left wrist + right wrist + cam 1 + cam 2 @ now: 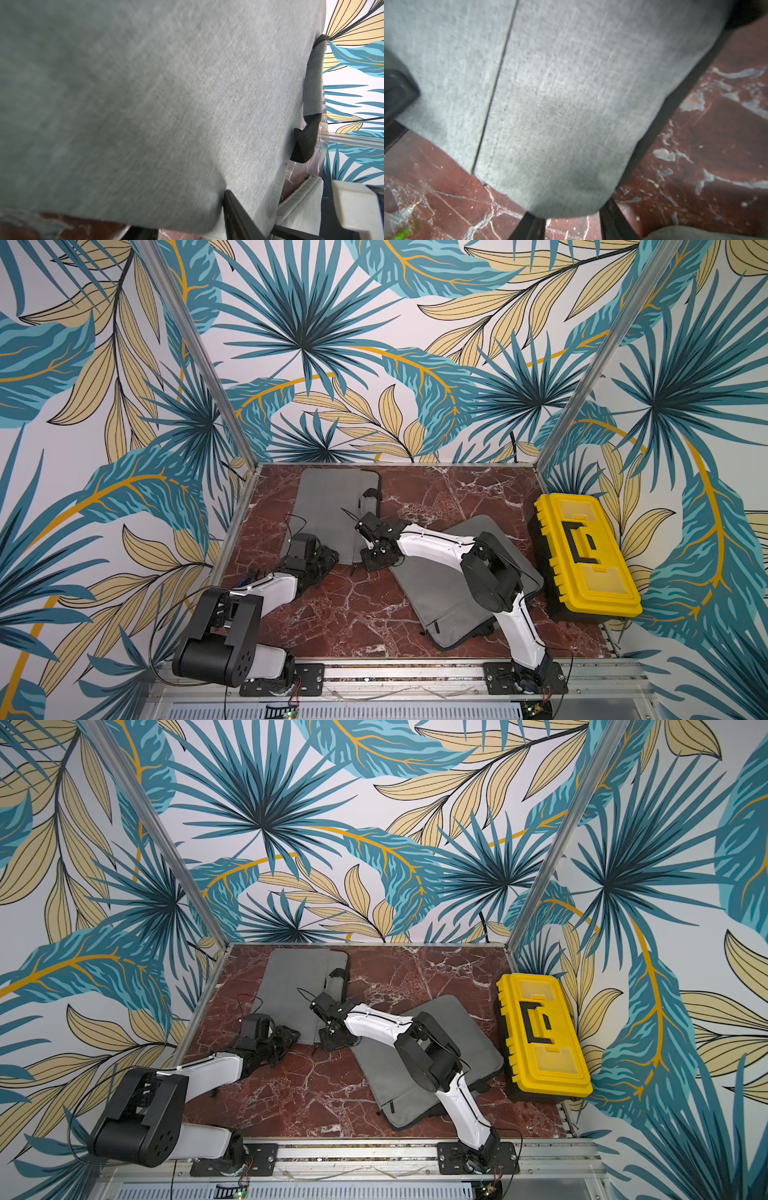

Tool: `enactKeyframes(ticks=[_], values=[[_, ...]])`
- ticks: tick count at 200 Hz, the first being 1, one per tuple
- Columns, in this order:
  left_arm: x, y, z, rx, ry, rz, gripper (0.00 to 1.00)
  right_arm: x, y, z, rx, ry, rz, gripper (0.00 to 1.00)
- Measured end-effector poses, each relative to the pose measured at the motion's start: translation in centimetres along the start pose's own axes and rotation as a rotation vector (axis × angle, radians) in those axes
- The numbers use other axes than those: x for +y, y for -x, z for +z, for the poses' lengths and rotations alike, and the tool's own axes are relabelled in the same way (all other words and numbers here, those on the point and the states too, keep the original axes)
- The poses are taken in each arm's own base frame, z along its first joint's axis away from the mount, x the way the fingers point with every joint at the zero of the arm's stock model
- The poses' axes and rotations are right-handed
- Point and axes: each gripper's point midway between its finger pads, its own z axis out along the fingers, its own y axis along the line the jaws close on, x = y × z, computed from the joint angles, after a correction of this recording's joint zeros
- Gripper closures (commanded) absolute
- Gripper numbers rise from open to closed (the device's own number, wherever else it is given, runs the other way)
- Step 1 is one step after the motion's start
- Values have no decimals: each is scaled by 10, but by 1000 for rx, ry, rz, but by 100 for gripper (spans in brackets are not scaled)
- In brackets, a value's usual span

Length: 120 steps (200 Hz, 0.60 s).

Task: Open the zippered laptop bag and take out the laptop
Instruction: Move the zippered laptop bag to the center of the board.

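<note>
- At the counter's (pixel 332 614) far left: laptop bag (pixel 328 506), long axis pointing away.
- Left end effector (pixel 328 560), right end effector (pixel 374 560) at its near corners; grip undeterminable.

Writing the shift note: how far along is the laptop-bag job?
Done: nothing visible; no laptop is out. In hand: left gripper and right gripper sit at the near edge of the rear gray laptop bag, the right jaws astride its corner. Remaining: unzip, pull out the laptop.

Laptop bag (pixel 328 506) — matt grey woven cloth; table (pixel 353 614) — glossy, white-veined red marble.
</note>
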Motion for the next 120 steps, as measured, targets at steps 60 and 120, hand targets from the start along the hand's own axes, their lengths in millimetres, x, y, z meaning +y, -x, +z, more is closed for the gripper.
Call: enactKeyframes(ticks=[60, 120], values=[[0, 0, 0, 1, -1, 7, 51, -1, -4, -5, 1, 1, 35, 58], [-6, 3, 8, 12, -4, 32, 56, 24, -5, -13, -24, 47, 30, 58]])
